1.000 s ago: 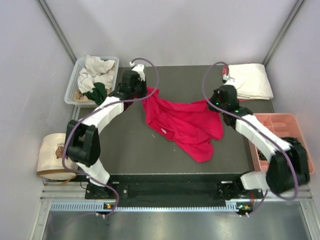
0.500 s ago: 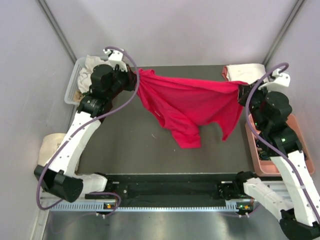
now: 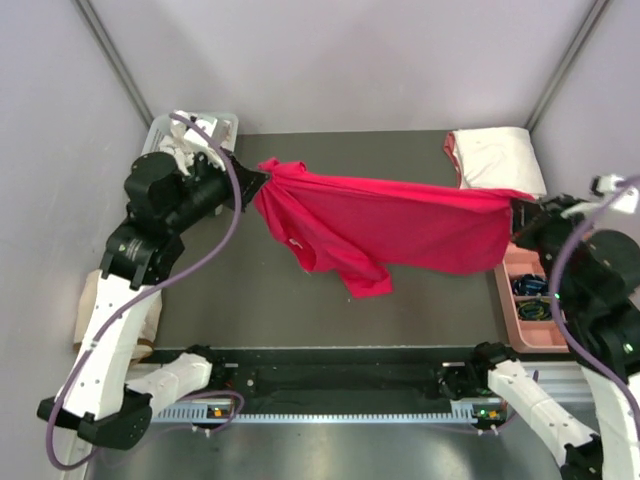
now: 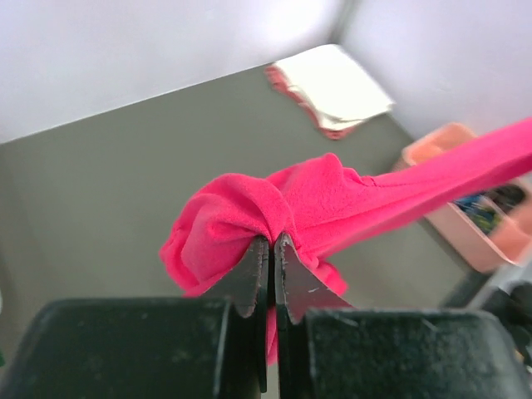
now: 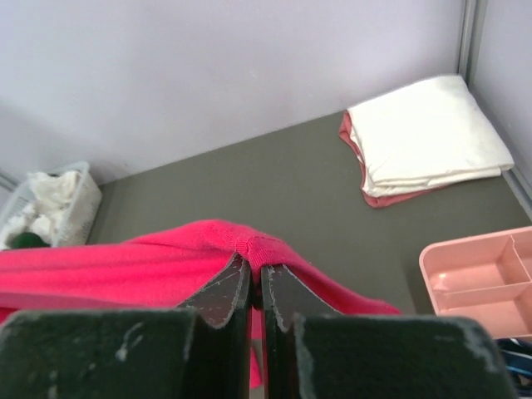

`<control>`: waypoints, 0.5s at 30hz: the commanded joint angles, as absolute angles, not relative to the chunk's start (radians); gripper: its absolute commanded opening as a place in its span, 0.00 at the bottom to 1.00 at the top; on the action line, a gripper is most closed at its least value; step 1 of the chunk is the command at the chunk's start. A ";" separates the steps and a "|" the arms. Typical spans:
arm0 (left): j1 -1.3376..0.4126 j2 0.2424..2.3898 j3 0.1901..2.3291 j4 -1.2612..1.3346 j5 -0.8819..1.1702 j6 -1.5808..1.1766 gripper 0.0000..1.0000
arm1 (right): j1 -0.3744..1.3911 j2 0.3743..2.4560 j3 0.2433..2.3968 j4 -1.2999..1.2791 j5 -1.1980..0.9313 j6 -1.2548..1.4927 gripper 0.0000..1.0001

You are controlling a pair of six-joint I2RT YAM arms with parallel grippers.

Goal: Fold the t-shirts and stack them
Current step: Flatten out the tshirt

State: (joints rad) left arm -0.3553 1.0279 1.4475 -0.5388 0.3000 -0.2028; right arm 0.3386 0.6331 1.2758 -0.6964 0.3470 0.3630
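The red t-shirt (image 3: pixel 400 225) hangs in the air above the dark table (image 3: pixel 420 310), stretched nearly taut across the middle of the overhead view, from centre left to the right edge. The left gripper (image 3: pixel 248 184) is clamped on a bunched corner at the left end; in its wrist view the two fingers (image 4: pixel 249 278) meet with red cloth pinched between them. The right gripper (image 3: pixel 518 212) pinches the opposite end, and its jaws are likewise closed on a small fold of the fabric. The top edge runs almost straight between the two grips. The rest sags below it, and a loose part droops lowest just left of centre; whether it touches the table I cannot tell. A folded cream-white shirt (image 3: pixel 497 160) with a salmon-pink edge showing beneath it lies in the upper right corner. A white basket (image 5: pixel 79 218) at the upper left holds crumpled cream and dark green cloth, and a pink tray (image 5: pixel 465 270) sits at the right edge. The step in hand looks like spreading the shirt open so it can be laid flat for folding. The next move probably calls for lowering both arms together while keeping the tension. That way the drooping cloth lands first and smooths out on the bare middle of the table, well apart from the folded shirt.
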 commanded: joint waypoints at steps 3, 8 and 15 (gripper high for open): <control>-0.348 0.944 1.592 -0.680 0.584 -0.183 0.00 | 0.347 0.540 1.449 -0.850 0.367 0.362 0.00; -0.348 0.864 1.426 -0.580 0.537 -0.227 0.00 | 0.348 0.525 1.340 -0.795 0.425 0.408 0.00; -0.348 1.084 1.160 -0.198 0.220 -0.259 0.00 | 0.345 0.727 0.965 -0.351 0.567 0.449 0.00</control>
State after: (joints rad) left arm -0.3565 0.8833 1.2411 -0.4114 0.4477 -0.2420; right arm 0.3386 0.5560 1.1183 -0.6460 0.4309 0.4217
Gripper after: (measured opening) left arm 0.024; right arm 0.018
